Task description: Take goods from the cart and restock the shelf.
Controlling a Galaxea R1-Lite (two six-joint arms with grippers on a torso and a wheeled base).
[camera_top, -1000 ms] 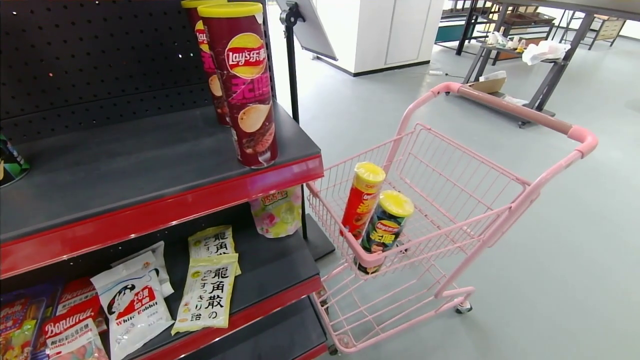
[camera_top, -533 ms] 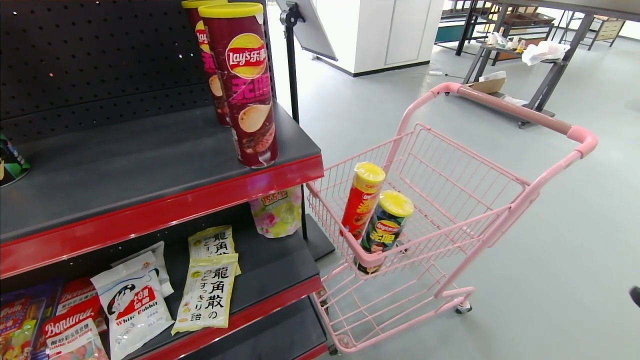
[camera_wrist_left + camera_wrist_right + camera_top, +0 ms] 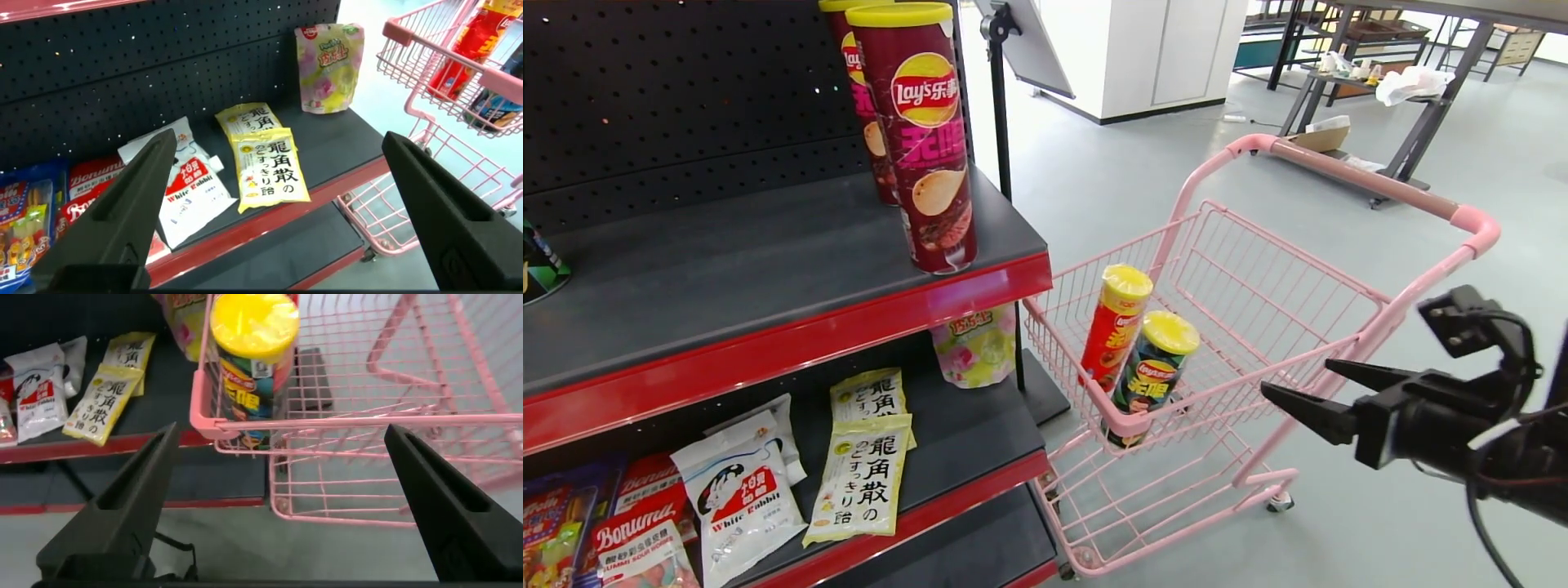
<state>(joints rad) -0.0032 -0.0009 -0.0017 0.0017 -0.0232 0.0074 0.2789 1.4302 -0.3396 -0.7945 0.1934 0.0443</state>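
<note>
A pink wire cart [image 3: 1372, 184] stands right of the shelf. In its near corner a red chip can [image 3: 1116, 327] and a dark green chip can [image 3: 1153, 374] stand upright, both yellow-lidded. My right gripper [image 3: 1294, 377] hovers open beside the cart's right side, fingers pointing toward the cans; its wrist view has the dark green can [image 3: 252, 371] ahead behind the cart rim [image 3: 343, 422]. My left gripper [image 3: 278, 139] is open and empty, low before the lower shelf [image 3: 343, 155]. Two maroon chip cans [image 3: 925, 139] stand on the upper shelf [image 3: 727, 269].
Candy bags [image 3: 862, 465] lie on the lower shelf, with a pink-green pouch [image 3: 976, 347] at its right end. A black stand pole [image 3: 1005, 163] rises between shelf and cart. Grey floor [image 3: 1421, 531] spreads to the right; tables stand far behind.
My right gripper has come into the head view from the right edge and moved left toward the cart. The cans and cart have not moved.
</note>
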